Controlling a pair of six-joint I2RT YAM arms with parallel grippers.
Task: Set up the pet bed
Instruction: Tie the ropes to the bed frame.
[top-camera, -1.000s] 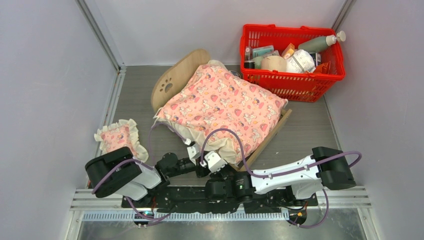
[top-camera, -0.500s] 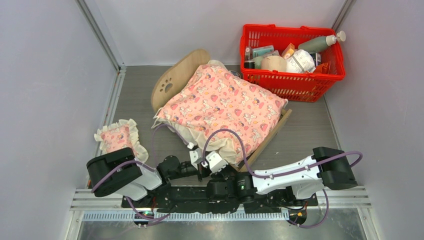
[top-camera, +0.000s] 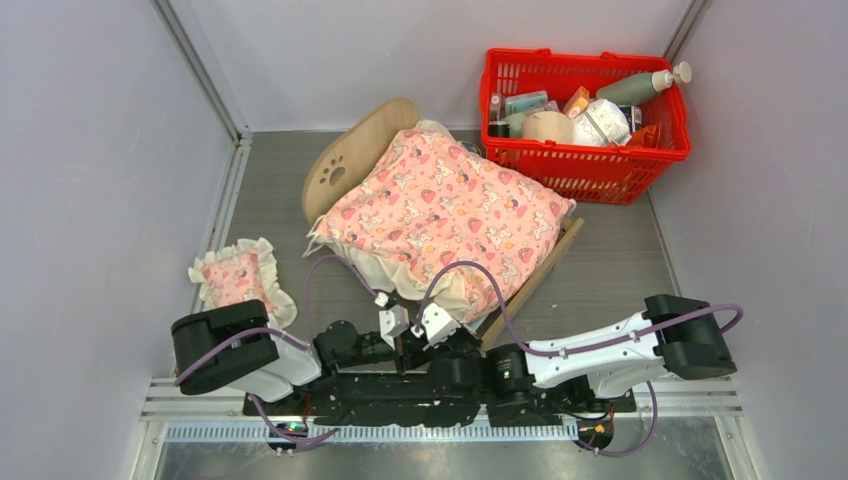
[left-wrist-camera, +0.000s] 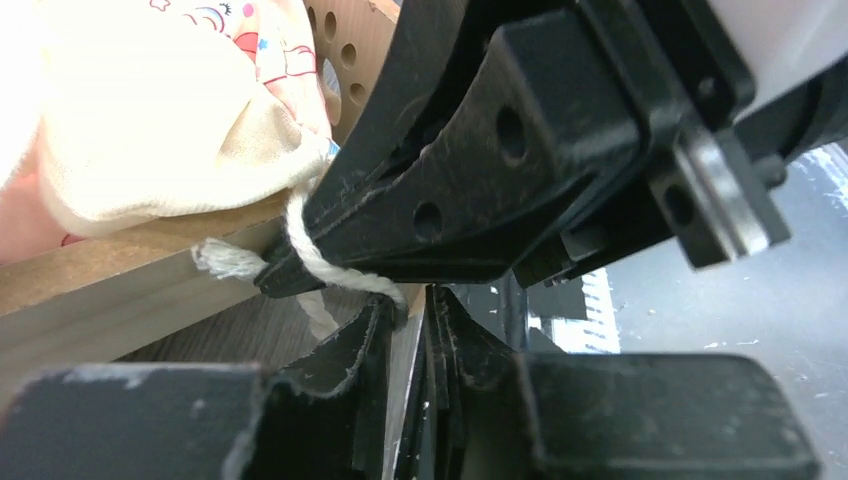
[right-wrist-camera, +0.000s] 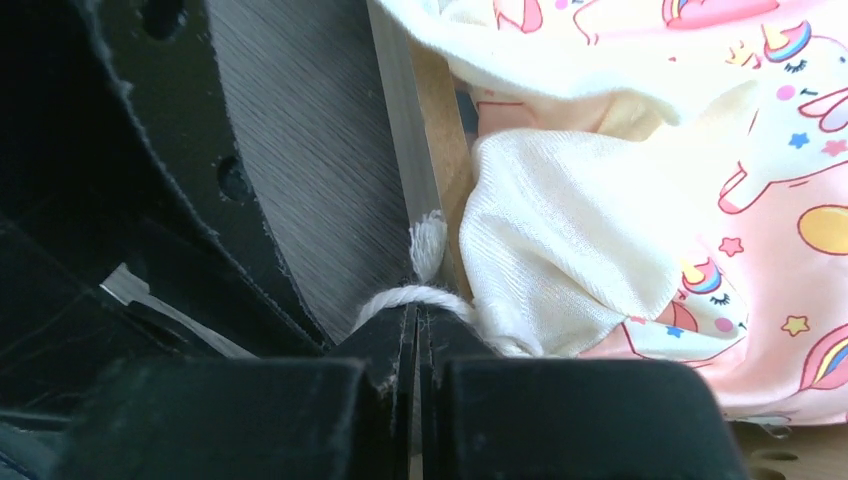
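The pet bed (top-camera: 345, 170) stands mid-table, its arched paw-print headboard at the far left, and a pink blanket (top-camera: 450, 200) covers it. Both grippers meet at the bed's near corner. My right gripper (right-wrist-camera: 415, 320) is shut, with a white string (right-wrist-camera: 420, 293) from the blanket's cream frill caught across its very tips. My left gripper (left-wrist-camera: 420, 310) sits just beside the right gripper (left-wrist-camera: 500, 170). Its jaws stand a narrow slit apart, and the string (left-wrist-camera: 300, 255) brushes one fingertip (left-wrist-camera: 385, 315). From above, the left gripper (top-camera: 393, 322) and right gripper (top-camera: 433, 322) almost touch.
A small pink frilled pillow (top-camera: 238, 272) lies on the table left of the bed. A red basket (top-camera: 585, 170) full of bottles and packets stands at the back right, close to the bed's foot. Walls close in on both sides.
The left gripper has drawn back from the bed's edge toward the arm bases. The right arm's elbow has swung out to the right.
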